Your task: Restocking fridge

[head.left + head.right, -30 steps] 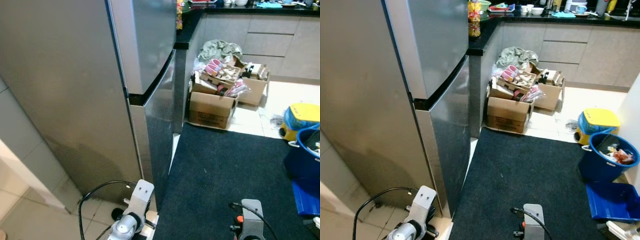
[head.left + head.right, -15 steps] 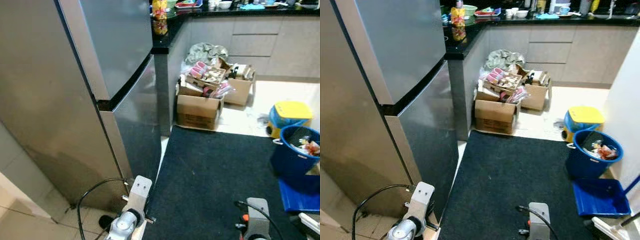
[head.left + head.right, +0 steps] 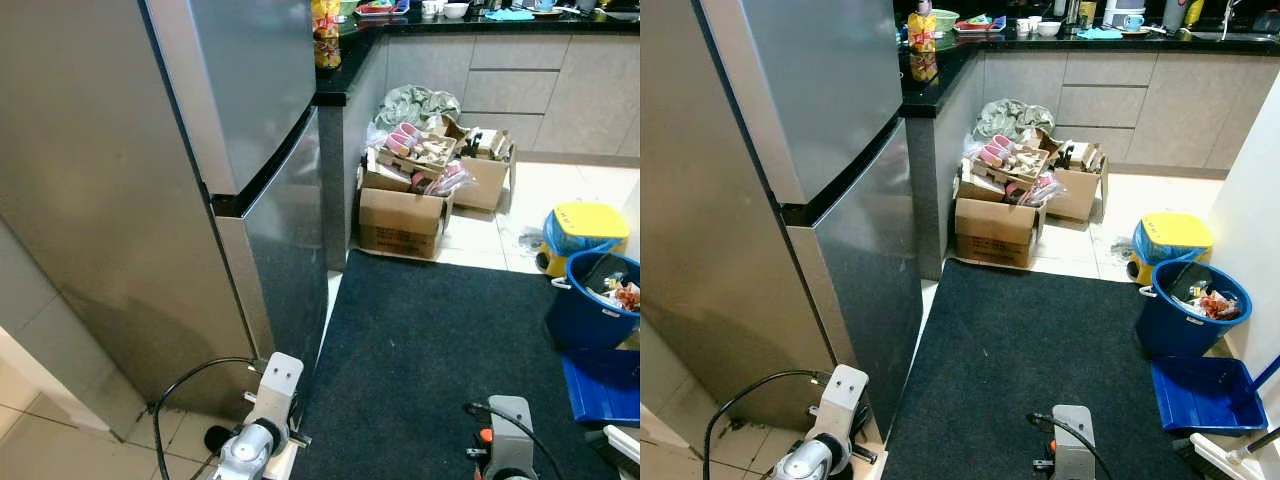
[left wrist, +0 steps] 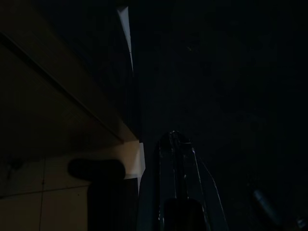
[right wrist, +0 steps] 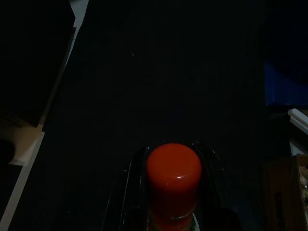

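Two silver arms hang low at my sides over the dark mat (image 3: 1040,340), and my right gripper (image 5: 173,192) is closed around a bottle with a red cap (image 5: 173,171), carried well above that mat. The left gripper (image 4: 175,183) dangles beside the fridge's base in deep shade; its fingers look drawn close together with nothing between them, though the gloom makes that less than certain. Directly ahead on my left stands the steel fridge (image 3: 820,200), both doors shut, the dark seam between upper and lower door running across its front. Restocking has barely begun by my reading: the bottle is in hand and the fridge is unopened. To do this step well, I judge I should square up to the door front, use the free left gripper on the door edge, and keep the bottle upright and clear of the swing. Farther off sit cardboard boxes (image 3: 997,230) of oddments, a blue bucket (image 3: 1192,320), a yellow-lidded bin (image 3: 1170,245) and the black counter (image 3: 970,45). The bottle's label and body are cut off, and no door handle is discernible.
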Available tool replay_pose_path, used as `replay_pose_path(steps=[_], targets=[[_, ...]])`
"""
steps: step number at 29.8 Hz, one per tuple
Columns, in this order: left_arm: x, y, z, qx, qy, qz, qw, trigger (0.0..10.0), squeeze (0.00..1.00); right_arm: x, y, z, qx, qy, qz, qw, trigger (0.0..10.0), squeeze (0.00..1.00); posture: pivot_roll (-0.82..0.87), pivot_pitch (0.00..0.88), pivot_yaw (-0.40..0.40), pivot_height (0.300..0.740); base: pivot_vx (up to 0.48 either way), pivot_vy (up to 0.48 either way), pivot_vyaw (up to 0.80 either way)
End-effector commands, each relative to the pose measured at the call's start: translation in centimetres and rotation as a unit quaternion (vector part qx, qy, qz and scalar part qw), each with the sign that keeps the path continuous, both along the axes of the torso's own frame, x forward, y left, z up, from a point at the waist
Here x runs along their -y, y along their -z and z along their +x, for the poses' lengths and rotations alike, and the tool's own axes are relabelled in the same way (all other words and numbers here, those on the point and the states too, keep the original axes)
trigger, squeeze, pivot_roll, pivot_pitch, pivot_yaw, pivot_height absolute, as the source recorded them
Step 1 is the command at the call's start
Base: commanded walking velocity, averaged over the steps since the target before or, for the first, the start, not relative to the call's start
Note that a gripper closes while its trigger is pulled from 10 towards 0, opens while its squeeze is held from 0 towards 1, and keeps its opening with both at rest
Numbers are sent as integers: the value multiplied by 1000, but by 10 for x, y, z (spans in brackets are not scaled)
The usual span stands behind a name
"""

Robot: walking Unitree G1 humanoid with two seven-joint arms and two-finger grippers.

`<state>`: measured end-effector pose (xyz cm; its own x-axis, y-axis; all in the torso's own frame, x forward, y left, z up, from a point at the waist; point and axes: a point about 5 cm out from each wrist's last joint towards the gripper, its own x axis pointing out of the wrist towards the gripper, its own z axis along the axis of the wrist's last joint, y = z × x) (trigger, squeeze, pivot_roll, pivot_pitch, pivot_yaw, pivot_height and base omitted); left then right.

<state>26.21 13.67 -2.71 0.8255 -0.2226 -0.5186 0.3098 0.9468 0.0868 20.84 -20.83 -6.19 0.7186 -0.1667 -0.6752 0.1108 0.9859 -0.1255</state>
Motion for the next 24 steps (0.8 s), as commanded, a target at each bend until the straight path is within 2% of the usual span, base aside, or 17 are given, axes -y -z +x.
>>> replay_pose_path(steps=[1, 24], targets=[[-1, 4, -4, -10, -4, -3, 1000, 10000, 0, -1, -1, 1, 4, 2, 3, 1000, 10000, 0, -75, 37, 41, 740, 262, 0, 0], [-1, 1, -1, -3, 1, -3, 1000, 10000, 0, -2, -1, 1, 6, 4, 4, 1000, 10000, 0, -77, 24, 49, 740, 275, 0, 0]])
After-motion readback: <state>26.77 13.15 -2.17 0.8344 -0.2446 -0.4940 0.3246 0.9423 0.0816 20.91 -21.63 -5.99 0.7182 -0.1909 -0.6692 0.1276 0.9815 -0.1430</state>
